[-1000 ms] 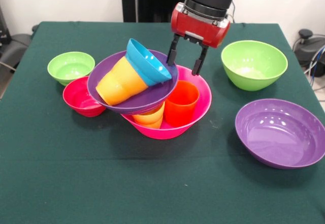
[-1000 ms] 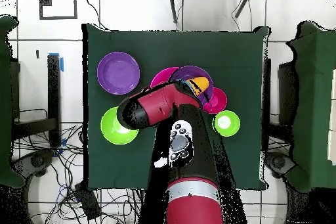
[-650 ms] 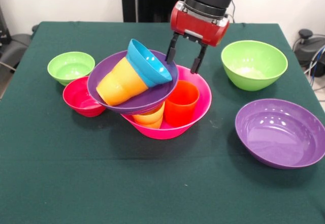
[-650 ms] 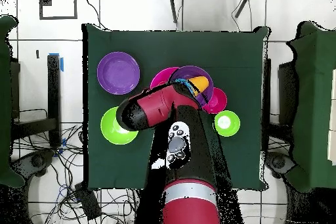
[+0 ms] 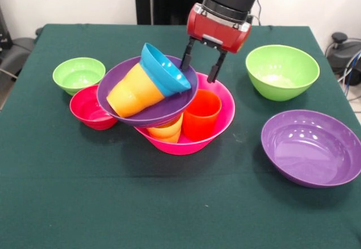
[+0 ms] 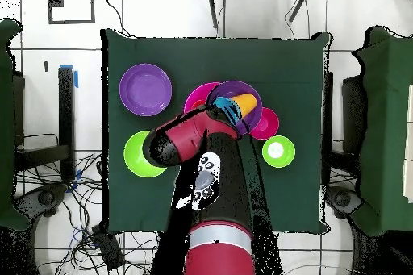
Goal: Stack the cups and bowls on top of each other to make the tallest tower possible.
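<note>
Dark green cloth covers the bench (image 5: 84,204), and everything sits on it. At centre, the big pink bowl (image 5: 225,110) holds a red-orange cup (image 5: 201,113) standing upright and, just beside it, a yellow-orange cup (image 5: 167,130). Tilted across them rests a purple bowl (image 5: 141,110), and inside that lie an orange cup (image 5: 132,91) on its side with a blue bowl (image 5: 164,68) capping its wide end. That leaning pile is the tower. Above the pink bowl's far rim hangs the end effector (image 5: 198,66), fingers spread apart and holding nothing. Off to one side, a small green bowl (image 5: 79,74) and a red bowl (image 5: 90,108) sit empty, touching. On the other side, a larger green bowl (image 5: 282,71) and a second purple bowl (image 5: 311,147) are empty too.
</note>
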